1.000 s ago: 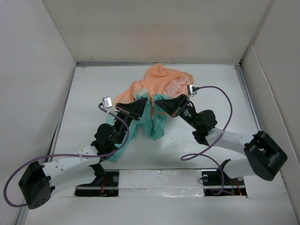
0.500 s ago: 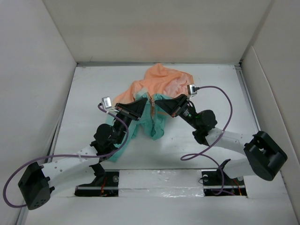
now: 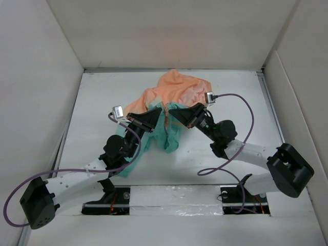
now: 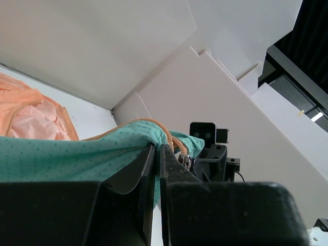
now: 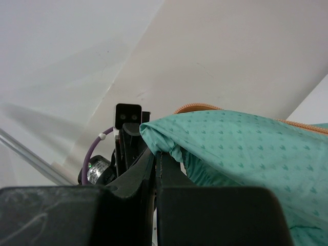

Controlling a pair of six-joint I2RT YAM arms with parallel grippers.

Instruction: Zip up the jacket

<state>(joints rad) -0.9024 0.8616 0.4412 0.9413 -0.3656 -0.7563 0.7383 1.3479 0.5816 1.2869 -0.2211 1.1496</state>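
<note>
Jacket (image 3: 177,91) | orange end far, teal hem near | left fingers (image 4: 130,179), right fingers (image 5: 137,173) clamped on it

Both arms reach forward from their bases and angle inward, elbows out. The left claw (image 3: 155,114) is clamped on the teal fabric at the middle of the jacket (image 3: 177,89). The right claw (image 3: 173,111) is clamped likewise, just beside it.

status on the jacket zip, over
Left gripper shut on thin orange-to-teal hooded jacket at its orange zipper. Right gripper shut on teal fabric. Jacket bunched. Nothing blocking.
</note>
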